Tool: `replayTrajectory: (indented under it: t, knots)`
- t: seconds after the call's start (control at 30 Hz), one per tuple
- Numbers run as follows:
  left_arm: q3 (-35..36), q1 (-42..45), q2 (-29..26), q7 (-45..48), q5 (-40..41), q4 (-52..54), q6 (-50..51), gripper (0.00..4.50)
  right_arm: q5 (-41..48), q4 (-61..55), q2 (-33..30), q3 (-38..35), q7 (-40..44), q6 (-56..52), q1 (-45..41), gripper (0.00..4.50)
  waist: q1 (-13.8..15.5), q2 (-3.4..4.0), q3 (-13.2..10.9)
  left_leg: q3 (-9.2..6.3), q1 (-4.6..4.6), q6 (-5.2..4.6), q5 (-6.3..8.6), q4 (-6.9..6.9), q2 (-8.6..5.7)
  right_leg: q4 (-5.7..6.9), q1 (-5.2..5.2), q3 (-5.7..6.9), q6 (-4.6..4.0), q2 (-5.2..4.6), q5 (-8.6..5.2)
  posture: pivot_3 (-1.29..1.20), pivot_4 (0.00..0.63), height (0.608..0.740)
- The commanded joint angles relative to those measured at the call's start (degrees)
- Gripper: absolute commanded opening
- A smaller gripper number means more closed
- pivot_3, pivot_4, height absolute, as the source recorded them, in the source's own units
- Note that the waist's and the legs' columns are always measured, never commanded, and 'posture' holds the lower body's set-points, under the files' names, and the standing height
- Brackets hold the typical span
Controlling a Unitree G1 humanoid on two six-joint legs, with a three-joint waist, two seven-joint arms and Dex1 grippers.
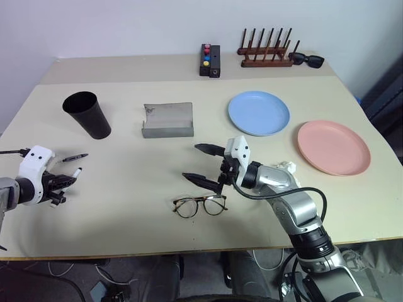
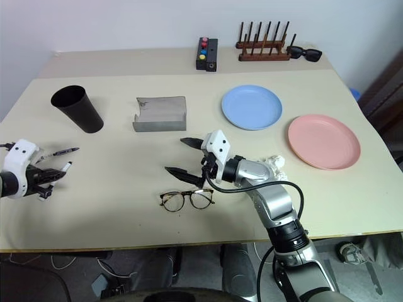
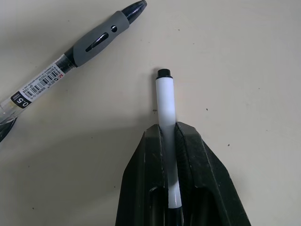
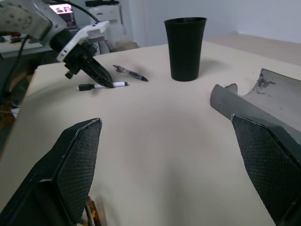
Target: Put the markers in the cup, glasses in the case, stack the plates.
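Glasses (image 1: 200, 205) lie at table's near edge; right gripper (image 1: 200, 165) above them, fingers spread. Left gripper (image 3: 171, 141) pinches white marker (image 3: 165, 101) on table (image 1: 126, 189); second marker (image 3: 77, 49) beside.

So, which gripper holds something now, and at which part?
The left gripper is shut on the white marker, around its barrel's middle. The right gripper holds nothing.

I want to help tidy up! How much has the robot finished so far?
Nothing is put away yet. The left gripper is shut on one marker, lying on the table; the other marker lies beside it. The cup and open case await. Glasses lie loose; plates lie unstacked.
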State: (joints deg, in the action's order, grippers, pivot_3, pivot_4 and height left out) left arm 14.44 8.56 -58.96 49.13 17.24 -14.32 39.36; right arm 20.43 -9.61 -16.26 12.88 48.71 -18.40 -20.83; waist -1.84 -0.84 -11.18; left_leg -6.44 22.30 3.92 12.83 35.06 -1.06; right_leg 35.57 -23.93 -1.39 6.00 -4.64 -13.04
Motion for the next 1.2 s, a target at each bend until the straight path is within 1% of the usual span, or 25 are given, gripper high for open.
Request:
replayTrajectory:
  t: [0.03, 0.1, 0.17, 0.23, 0.33, 0.47, 0.6, 0.7, 0.83, 0.9, 0.97, 1.07, 1.2]
  knots:
    - [1.69, -0.46, 1.37, -3.69, -1.11, -0.38, 0.24, 0.03, 0.91, -1.67, 0.59, 0.11, 0.49, 0.66, -0.87, 4.50, -0.16, 0.00, 0.00, 0.00, 0.00, 0.00, 0.00, 0.00, 0.00, 0.01, 0.00, 0.00, 0.00, 0.00, 0.00, 0.00, 0.150, 0.740]
    - [4.99, 1.33, 3.23, -5.34, 0.76, 1.55, -1.72, 0.03, 0.81, -1.27, 0.66, 0.13, 0.66, 0.89, -1.06, 4.50, -0.18, 0.00, 0.00, -0.02, 0.00, 0.00, 0.00, 0.02, 0.00, 0.04, 0.00, 0.01, 0.01, 0.00, 0.00, 0.00, 0.150, 0.740]
    - [8.67, 2.77, 5.61, -5.56, 4.18, 6.20, -3.15, 0.03, 0.74, -0.94, 0.75, 0.14, 0.80, 1.04, -1.24, 4.50, -0.14, -0.15, -0.04, -0.04, 0.05, 0.00, 0.00, 0.05, 0.00, 0.07, -0.04, 0.02, 0.01, 0.00, 0.01, 0.00, 0.150, 0.740]
    - [10.91, 3.15, 7.51, -4.26, 7.08, 11.89, -5.18, 0.03, 0.66, -0.65, 0.92, 0.18, 0.93, 1.17, -1.40, 4.50, -0.06, -0.33, -0.02, -0.06, 0.15, 0.03, -0.02, 0.08, 0.00, 0.06, -0.10, 0.02, -0.10, 0.00, 0.08, 0.00, 0.150, 0.740]
    - [12.39, 5.53, 9.73, -5.21, 9.08, 17.05, -8.51, 0.03, 0.54, -0.19, 1.26, 0.26, 1.10, 1.40, -1.72, 4.50, -0.08, -0.35, -0.02, -0.03, 0.20, 0.04, -0.02, 0.07, -0.02, -0.06, -0.10, 0.01, -0.09, -0.03, 0.11, 0.00, 0.150, 0.740]
    - [11.83, 12.21, 12.65, -8.34, 9.61, 18.22, -12.34, 0.03, 0.28, 0.45, 1.79, 0.26, 1.11, 2.05, -2.34, 4.50, -0.23, -0.34, -0.03, -0.04, 0.18, 0.04, -0.02, 0.07, -0.02, -0.03, -0.10, 0.01, -0.09, -0.01, 0.11, 0.00, 0.150, 0.740]
    - [9.08, 21.77, 16.29, -15.94, 4.23, 12.31, -20.33, 0.03, 0.42, 1.38, 3.40, -0.88, -0.32, 3.23, -3.76, 4.50, -0.41, -0.35, -0.03, -0.04, 0.16, 0.04, -0.03, 0.08, -0.02, 0.00, -0.09, 0.02, 0.13, 0.02, 0.23, 0.00, 0.150, 0.740]
    - [6.80, 28.12, 19.09, -24.67, -2.84, 3.78, -28.33, 0.03, 0.41, 2.00, 4.24, -1.32, -1.25, 3.95, -4.45, 4.50, -0.55, -0.35, -0.03, -0.04, 0.16, 0.04, -0.03, 0.08, -0.02, 0.01, -0.09, 0.02, 0.17, 0.03, 0.25, 0.00, 0.150, 0.740]
    - [5.17, 34.21, 22.98, -34.69, -9.29, -7.87, -38.48, 0.03, 0.20, 2.20, 4.66, -0.86, -1.45, 4.32, -4.43, 4.50, -0.50, -0.36, -0.03, -0.04, 0.16, 0.05, -0.03, 0.08, -0.05, -0.01, -0.09, 0.01, 0.27, 0.02, 0.30, 0.00, 0.150, 0.740]
    - [4.12, 35.79, 24.06, -38.93, -12.33, -12.22, -42.95, 0.03, 0.23, 2.16, 4.74, -0.67, -1.48, 4.42, -4.34, 4.50, -0.53, -0.36, -0.03, -0.04, 0.17, 0.04, -0.03, 0.08, -0.05, -0.01, -0.09, 0.01, 0.29, 0.02, 0.31, 0.00, 0.150, 0.740]
    - [3.36, 36.68, 24.67, -41.24, -13.87, -14.97, -45.52, 0.03, 0.28, 2.14, 4.80, -0.61, -1.50, 4.47, -4.31, 4.50, -0.56, -0.36, -0.03, -0.04, 0.17, 0.04, -0.03, 0.08, -0.06, -0.01, -0.09, 0.01, 0.30, 0.02, 0.32, 0.00, 0.150, 0.740]
    - [3.39, 37.34, 25.84, -43.47, -13.91, -17.27, -47.54, 0.03, 0.34, 2.07, 4.89, -0.61, -1.65, 4.56, -4.22, 4.50, -0.55, -0.36, -0.03, -0.04, 0.18, 0.04, -0.03, 0.08, -0.05, 0.00, -0.09, 0.01, 0.31, 0.02, 0.32, 0.00, 0.150, 0.740]
    - [3.26, 37.01, 26.67, -43.90, -13.06, -18.45, -48.89, 0.03, 0.42, 1.73, 4.92, -0.51, -1.89, 4.45, -3.92, 4.50, -0.55, -0.36, -0.03, -0.04, 0.18, 0.05, -0.04, 0.09, -0.05, 0.01, -0.09, 0.01, 0.31, 0.02, 0.32, 0.00, 0.150, 0.740]
